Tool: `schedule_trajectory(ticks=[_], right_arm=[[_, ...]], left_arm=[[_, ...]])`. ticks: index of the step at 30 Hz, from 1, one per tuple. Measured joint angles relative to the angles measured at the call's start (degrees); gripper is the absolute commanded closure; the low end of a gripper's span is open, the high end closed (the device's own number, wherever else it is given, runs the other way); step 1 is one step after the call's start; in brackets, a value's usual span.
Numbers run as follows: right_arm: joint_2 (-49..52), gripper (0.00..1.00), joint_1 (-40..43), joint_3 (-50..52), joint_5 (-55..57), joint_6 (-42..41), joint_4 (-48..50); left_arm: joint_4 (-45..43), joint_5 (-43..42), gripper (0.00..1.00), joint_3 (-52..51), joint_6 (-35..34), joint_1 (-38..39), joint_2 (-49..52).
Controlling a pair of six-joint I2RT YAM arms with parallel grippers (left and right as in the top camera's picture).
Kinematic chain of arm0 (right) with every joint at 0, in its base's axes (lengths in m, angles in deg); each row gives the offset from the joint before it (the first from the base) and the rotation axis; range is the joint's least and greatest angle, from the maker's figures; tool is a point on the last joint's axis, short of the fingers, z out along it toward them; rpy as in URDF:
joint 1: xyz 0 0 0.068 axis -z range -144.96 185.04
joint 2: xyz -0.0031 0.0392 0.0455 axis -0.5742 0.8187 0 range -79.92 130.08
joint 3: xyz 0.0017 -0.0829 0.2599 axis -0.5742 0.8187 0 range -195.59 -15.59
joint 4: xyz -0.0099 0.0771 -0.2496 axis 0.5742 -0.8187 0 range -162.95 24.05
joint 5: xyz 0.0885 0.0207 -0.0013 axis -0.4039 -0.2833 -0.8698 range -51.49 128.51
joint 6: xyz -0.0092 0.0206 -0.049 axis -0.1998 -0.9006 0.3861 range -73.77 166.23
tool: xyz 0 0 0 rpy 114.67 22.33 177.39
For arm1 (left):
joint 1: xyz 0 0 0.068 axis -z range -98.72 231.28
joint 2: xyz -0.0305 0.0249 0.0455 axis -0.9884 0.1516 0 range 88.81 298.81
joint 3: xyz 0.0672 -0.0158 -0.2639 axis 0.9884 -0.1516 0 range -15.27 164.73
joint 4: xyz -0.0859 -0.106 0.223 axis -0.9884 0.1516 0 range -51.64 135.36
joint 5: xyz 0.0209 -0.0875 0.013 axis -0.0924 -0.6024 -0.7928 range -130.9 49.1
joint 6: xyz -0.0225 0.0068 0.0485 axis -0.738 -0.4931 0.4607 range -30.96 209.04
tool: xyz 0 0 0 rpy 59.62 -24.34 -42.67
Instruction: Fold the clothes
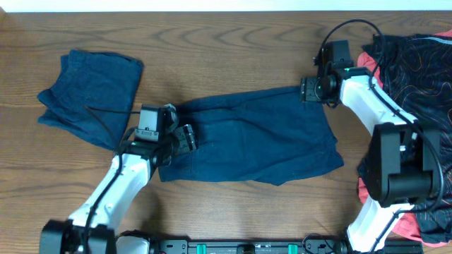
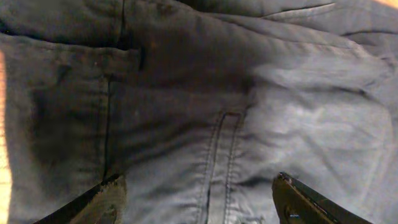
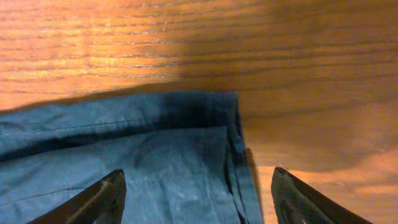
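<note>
A dark navy garment [image 1: 254, 137] lies spread flat in the middle of the wooden table. My left gripper [image 1: 185, 137] is open over its left edge; in the left wrist view the cloth [image 2: 205, 106] with its seams fills the frame between the fingers [image 2: 199, 199]. My right gripper [image 1: 308, 89] is open over the garment's top right corner; in the right wrist view the fingers [image 3: 198, 196] straddle that corner [image 3: 186, 143]. A second navy garment [image 1: 88, 88] lies folded at the far left.
A pile of other clothes, black with thin patterned lines [image 1: 417, 63] and red-pink cloth [image 1: 395, 226], sits at the right edge beside the right arm. Bare wood table [image 1: 233, 49] shows behind the garments.
</note>
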Motion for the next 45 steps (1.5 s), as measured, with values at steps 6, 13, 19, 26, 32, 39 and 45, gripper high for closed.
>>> schedule_trajectory(ticks=[6,13,19,26,32,39,45], right_arm=[[0.37,0.39,0.0,0.0,-0.72,0.61,1.75],[1.6,0.47,0.0,0.0,-1.57,0.83,1.73],[2.97,0.99,0.0,0.0,-2.21,1.05,1.9],[1.81,0.99,0.0,0.0,-2.32,1.07,0.74],[-8.66,0.99,0.0,-0.17,-2.64,1.07,3.8],[-16.31,0.99,-0.28,-1.68,-5.31,1.07,8.39],[-9.77,0.99,-0.22,-1.68,-4.15,1.05,10.29]], left_arm=[[-2.78,-0.02,0.23,0.0,0.0,0.0,4.2],[-3.78,-0.33,0.23,0.35,0.0,0.0,6.69],[-3.76,-0.46,0.23,0.48,0.0,0.0,6.86],[-3.69,-0.46,0.23,0.52,0.0,0.0,6.86],[-3.72,-0.46,0.23,0.52,0.0,0.0,6.88],[-4.33,-0.96,0.23,0.59,0.02,0.22,7.06],[-4.24,-0.92,0.23,0.61,0.02,0.22,7.1]])
